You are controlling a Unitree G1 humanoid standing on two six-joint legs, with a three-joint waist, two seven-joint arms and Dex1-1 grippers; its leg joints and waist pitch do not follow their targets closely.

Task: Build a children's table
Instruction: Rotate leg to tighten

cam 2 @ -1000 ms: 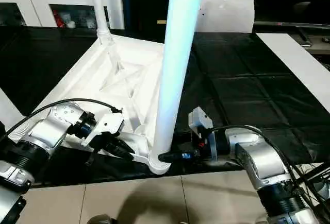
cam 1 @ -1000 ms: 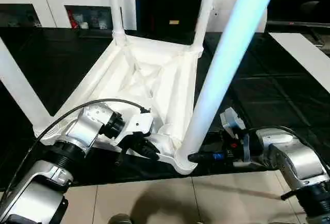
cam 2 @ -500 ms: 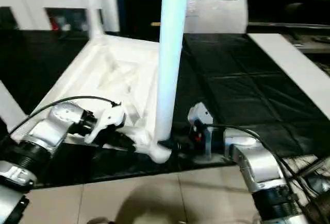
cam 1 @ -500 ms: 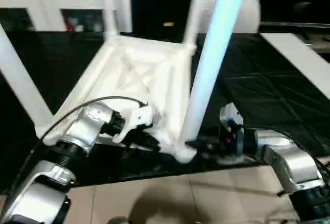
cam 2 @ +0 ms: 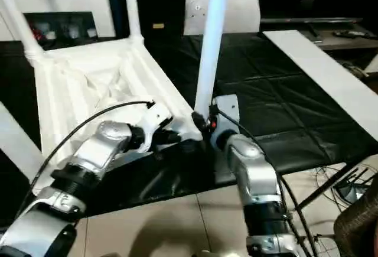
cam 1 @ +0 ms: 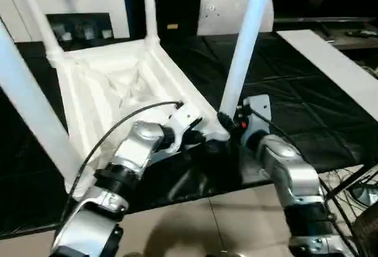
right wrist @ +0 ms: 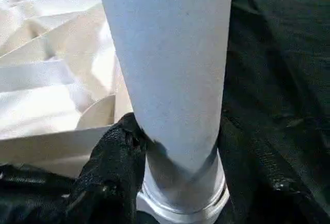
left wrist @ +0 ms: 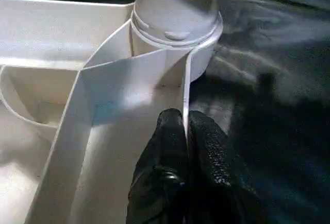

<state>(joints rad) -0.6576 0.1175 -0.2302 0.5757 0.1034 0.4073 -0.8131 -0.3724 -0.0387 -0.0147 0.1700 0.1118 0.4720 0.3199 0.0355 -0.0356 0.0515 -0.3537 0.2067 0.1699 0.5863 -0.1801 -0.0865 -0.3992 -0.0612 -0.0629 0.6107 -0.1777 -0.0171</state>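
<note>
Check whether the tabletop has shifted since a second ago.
Yes. The tabletop has swung round: its near corner, earlier at the black mat's front edge, now sits farther back from it.

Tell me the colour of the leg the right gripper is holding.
White; the leg shows best in the right wrist view.

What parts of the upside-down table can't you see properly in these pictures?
- Tops of the legs: cut off by the upper edge in both eye views.
- The near corner socket: in the eye views the left gripper and right gripper crowd in front of it.
- The tabletop ribs: blurred in the eye views.
- Whether the near leg sits fully home in its socket: too close to judge in the wrist views.
</note>
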